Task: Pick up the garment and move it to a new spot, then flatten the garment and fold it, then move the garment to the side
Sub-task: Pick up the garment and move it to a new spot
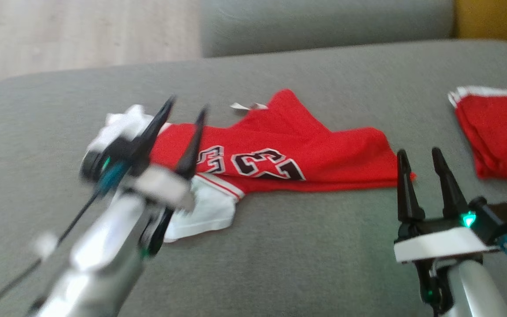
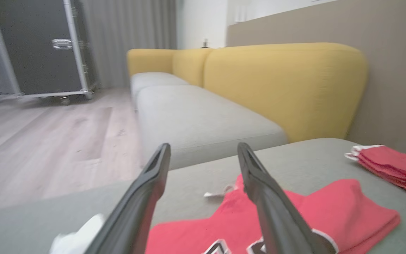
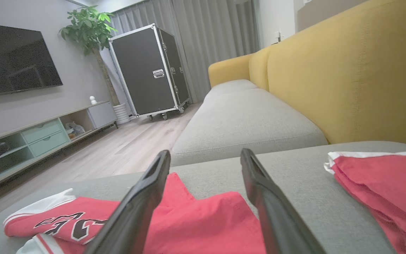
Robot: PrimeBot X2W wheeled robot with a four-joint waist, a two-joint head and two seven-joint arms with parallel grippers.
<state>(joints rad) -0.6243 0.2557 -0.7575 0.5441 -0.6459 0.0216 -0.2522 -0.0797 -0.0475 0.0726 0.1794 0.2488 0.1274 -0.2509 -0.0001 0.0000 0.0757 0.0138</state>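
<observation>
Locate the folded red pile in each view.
Head view: folded red pile at the right edge, on the grey cushion.
Left wrist view: folded red pile at the right edge, below mid-height.
Right wrist view: folded red pile in the lower right.
Shared landmark: the red numbered jersey, left of it in all three.

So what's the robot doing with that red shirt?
The robot is folding a red basketball jersey with white trim on the grey sofa cushion. The left hand hovers open over its white end, the right hand open near the other end. Neither holds it. Another folded red garment sits further right.
</observation>
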